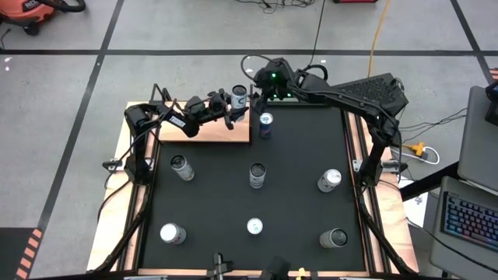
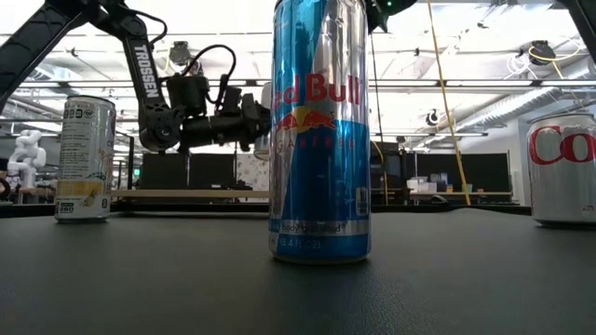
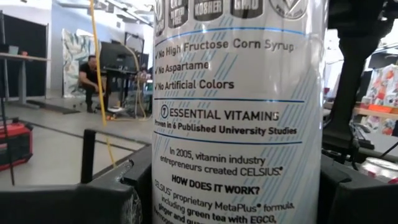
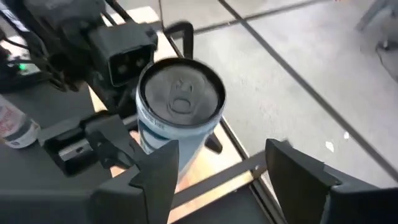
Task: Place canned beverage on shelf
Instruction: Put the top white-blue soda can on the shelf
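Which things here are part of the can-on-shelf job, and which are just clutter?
In the job:
- Celsius can, gripped by the left hand
- shelf, the can at its corner
- right hand, open beside the can

Lying about:
- Red Bull can
- silver can with red lettering
- pale can
All three stand on the black mat.

The can [image 4: 180, 102] has a smooth, dull dark grey metal lid and a glossy printed wall. The shelf [image 1: 226, 134] is pale matt wood with grain. The mat [image 1: 299, 179] is matt black. The blue can [image 2: 319, 130] shines like polished metal.
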